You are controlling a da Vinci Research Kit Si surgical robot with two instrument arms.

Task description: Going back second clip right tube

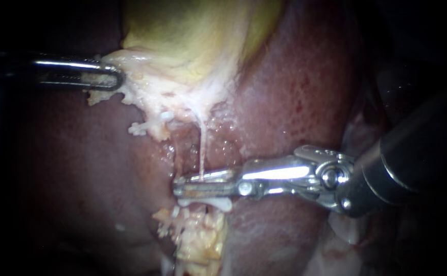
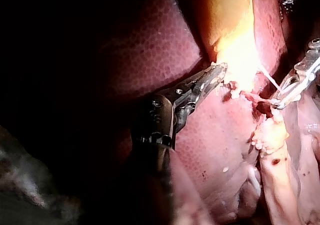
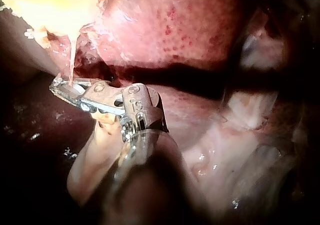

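Note:
A thin white tube hangs from the yellow-white gallbladder down into the jaws of my right instrument. These long jaws lie nearly together across the tube's lower end and are shut on it. The right wrist view shows the same tube entering the tip of my right instrument. My left instrument is shut on the gallbladder's ragged pale edge at upper left, as the left wrist view confirms for that instrument. I cannot make out a clip on the tube.
Dark red liver surrounds the site on both sides. A lump of pale yellow fatty tissue sits just below the right instrument's jaws. The right instrument's thick dark shaft fills the right side of the endoscope view.

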